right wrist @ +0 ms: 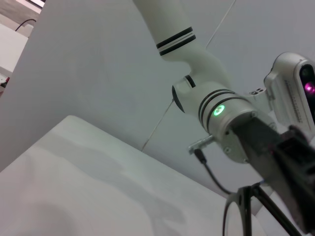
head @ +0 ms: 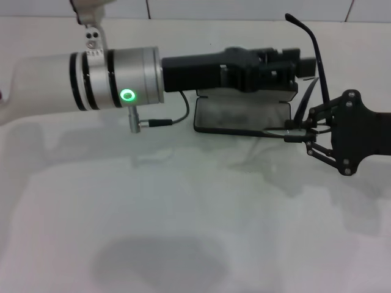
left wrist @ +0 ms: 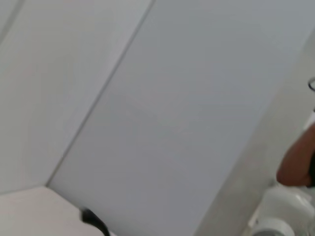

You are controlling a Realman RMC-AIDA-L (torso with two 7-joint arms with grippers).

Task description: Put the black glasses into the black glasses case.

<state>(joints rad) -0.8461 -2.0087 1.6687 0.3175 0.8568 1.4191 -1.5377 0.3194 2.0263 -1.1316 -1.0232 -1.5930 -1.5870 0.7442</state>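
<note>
The black glasses case lies open at the back of the table, its grey lining showing. My left arm reaches across from the left, and its black gripper hovers over the case's back edge. My right gripper comes in from the right and is shut on the black glasses at the case's right end. One temple arm sticks up and back. In the right wrist view a lens rim of the black glasses shows below the left gripper.
The white table stretches towards me in front of the case. A tiled wall closes the far side. The left arm's silver wrist with a green light and its cable hang left of the case.
</note>
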